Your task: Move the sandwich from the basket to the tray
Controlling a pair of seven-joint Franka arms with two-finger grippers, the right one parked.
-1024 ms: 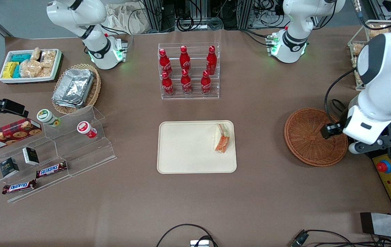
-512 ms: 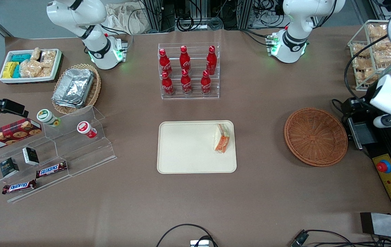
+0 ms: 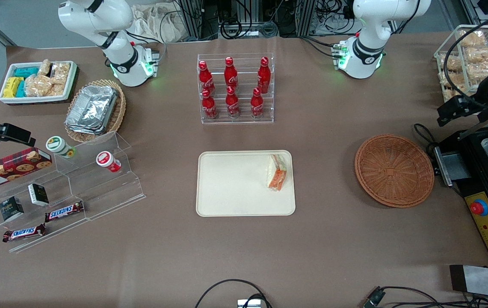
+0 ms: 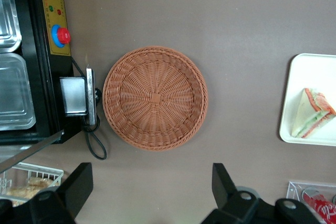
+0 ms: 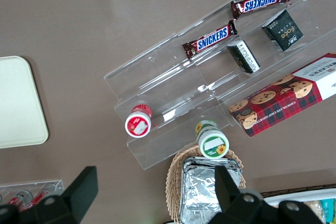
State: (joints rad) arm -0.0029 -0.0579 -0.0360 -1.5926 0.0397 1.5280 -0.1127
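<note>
The sandwich (image 3: 277, 172) lies on the tray (image 3: 231, 184), at the end nearer the basket (image 3: 394, 170) (now bare). The pincer (image 4: 149, 190) hangs spread wide, holding nothing, high above the table (image 3: 320, 239); only parking clear remains.

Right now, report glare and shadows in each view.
Front view: green base lights glow; the basket casts a soft shadow. Left wrist view: the open gripper is dark above evenly lit basket, sandwich and tray. Right wrist view: foil glints.
</note>
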